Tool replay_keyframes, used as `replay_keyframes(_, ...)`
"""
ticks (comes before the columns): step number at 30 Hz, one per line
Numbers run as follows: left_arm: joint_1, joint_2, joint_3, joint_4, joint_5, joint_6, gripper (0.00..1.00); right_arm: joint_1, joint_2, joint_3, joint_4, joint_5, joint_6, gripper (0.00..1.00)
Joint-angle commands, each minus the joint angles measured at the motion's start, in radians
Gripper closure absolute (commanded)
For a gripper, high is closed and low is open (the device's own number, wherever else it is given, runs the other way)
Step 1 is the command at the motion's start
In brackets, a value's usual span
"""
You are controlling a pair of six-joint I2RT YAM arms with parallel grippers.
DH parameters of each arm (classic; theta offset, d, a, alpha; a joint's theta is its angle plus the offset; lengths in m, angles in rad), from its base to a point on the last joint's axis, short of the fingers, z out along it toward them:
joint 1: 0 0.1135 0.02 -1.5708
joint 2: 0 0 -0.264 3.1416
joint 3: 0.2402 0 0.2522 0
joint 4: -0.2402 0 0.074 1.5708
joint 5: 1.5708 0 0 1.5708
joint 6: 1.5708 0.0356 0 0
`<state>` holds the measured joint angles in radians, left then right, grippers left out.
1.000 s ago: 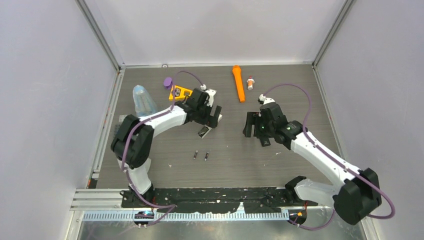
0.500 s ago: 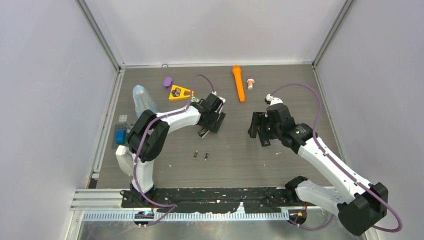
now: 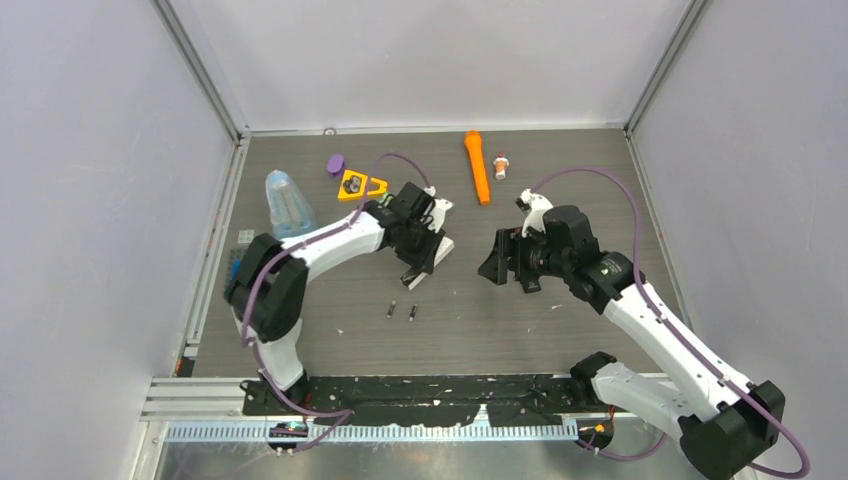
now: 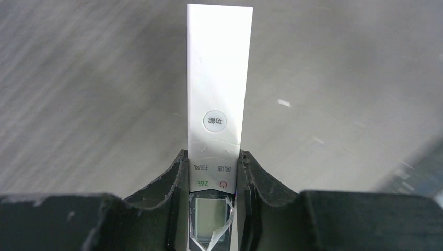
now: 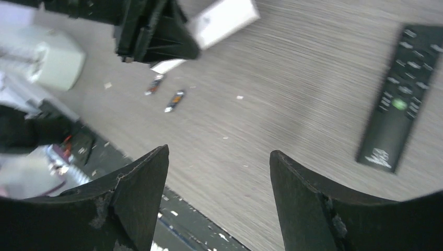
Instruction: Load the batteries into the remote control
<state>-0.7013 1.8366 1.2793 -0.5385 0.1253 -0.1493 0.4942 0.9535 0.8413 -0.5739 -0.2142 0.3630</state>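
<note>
The remote control (image 4: 219, 78), a slim white bar with a small screen near one end, is clamped between the fingers of my left gripper (image 4: 214, 154). In the top view the left gripper (image 3: 425, 245) holds the remote control (image 3: 444, 247) at mid-table, angled toward the near left. Two batteries (image 3: 392, 311) (image 3: 413, 314) lie side by side on the table just in front of it; the right wrist view also shows these batteries (image 5: 175, 100). My right gripper (image 3: 495, 262) hovers to the right, open and holding nothing (image 5: 218, 151).
A black remote (image 5: 399, 99) lies on the table under the right arm. At the back are an orange flashlight (image 3: 477, 165), a small bottle (image 3: 501, 165), a yellow triangular piece (image 3: 360, 185), a purple cap (image 3: 335, 163) and a clear plastic bottle (image 3: 285, 200).
My left gripper has closed on the white remote and swung it to a new angle. The right arm has shifted slightly right and turned toward the left gripper, still open.
</note>
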Motion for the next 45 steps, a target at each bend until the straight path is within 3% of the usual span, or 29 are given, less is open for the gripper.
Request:
replay_keyframes(1, 0.0, -0.205, 0.003, -0.053, 0.431, 0.009, 1.0, 0.0, -0.081, -0.002, 0.131, -0.281, -0.109, 0.24)
replay_keyframes(5, 0.003, -0.334, -0.053, 0.047, 0.754, -0.181, 1.0, 0.0, -0.179, -0.014, 0.198, -0.314, -0.138, 0.21)
replay_keyframes(7, 0.002, -0.378, -0.079, 0.12, 0.847, -0.332, 1.0, 0.0, -0.237, -0.016, 0.25, -0.367, -0.174, 0.19)
replay_keyframes(11, -0.006, -0.455, -0.105, 0.192, 0.961, -0.565, 1.0, 0.0, -0.327, 0.001, 0.34, -0.462, -0.263, 0.08)
replay_keyframes(14, -0.013, -0.519, -0.146, 0.307, 1.026, -0.708, 1.0, 0.0, -0.328, 0.036, 0.372, -0.511, -0.286, 0.06)
replay_keyframes(21, -0.023, -0.642, -0.306, 0.82, 1.096, -1.08, 1.0, 0.0, -0.276, 0.078, 0.422, -0.562, -0.186, 0.04)
replay_keyframes(22, -0.023, -0.647, -0.314, 0.857, 1.102, -1.096, 1.0, 0.0, -0.253, 0.082, 0.431, -0.558, -0.156, 0.04)
replay_keyframes(23, -0.027, -0.657, -0.313, 0.872, 1.111, -1.087, 1.0, 0.0, -0.187, 0.107, 0.432, -0.539, 0.038, 0.04)
replay_keyframes(29, -0.027, -0.633, -0.299, 0.875, 1.123, -1.068, 1.0, 0.0, -0.151, 0.051, 0.634, -0.576, 0.407, 0.07)
replay_keyframes(34, -0.028, -0.614, -0.284, 0.875, 1.114, -1.062, 1.0, 0.0, -0.143, 0.075, 0.526, -0.529, 0.488, 0.15)
replay_keyframes(40, -0.026, -0.589, -0.256, 0.867, 1.08, -1.056, 1.0, 0.002, -0.139, 0.076, 0.423, -0.522, 0.501, 0.36)
replay_keyframes(45, -0.024, -0.568, -0.235, 0.85, 1.057, -1.057, 1.0, 0.006, -0.163, 0.045, 0.422, -0.521, 0.518, 0.41)
